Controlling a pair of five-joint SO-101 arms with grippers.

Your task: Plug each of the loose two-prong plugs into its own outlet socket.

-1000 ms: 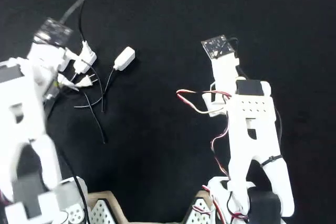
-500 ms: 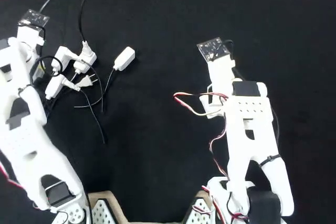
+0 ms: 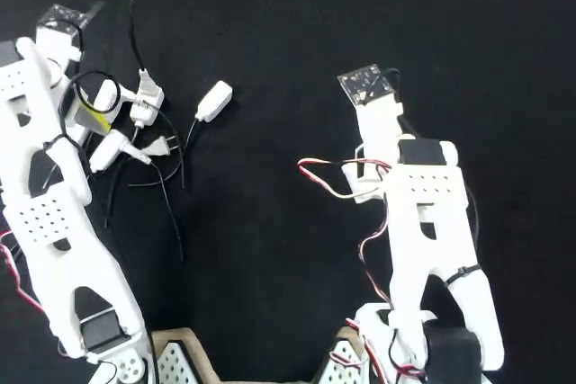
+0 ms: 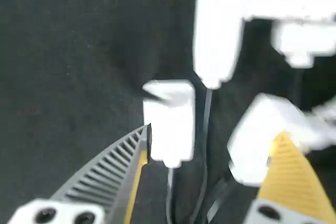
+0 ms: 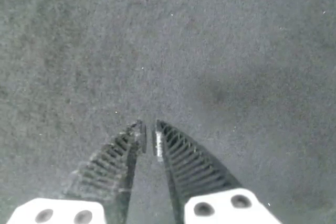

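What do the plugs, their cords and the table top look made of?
Plugs: smooth, white, likely hard plastic. Cords: thin, black, curling loosely, probably a rubber or vinyl sheath. Table top: matte black with fine speckled grain, seemingly cloth or felt.

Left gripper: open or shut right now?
Open. The left gripper has jaws wide apart, with a white connector beside the grey finger.

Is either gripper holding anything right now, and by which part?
Nothing looks gripped. The left gripper is open among the white plugs, clamping none; the right gripper is shut over bare cloth.
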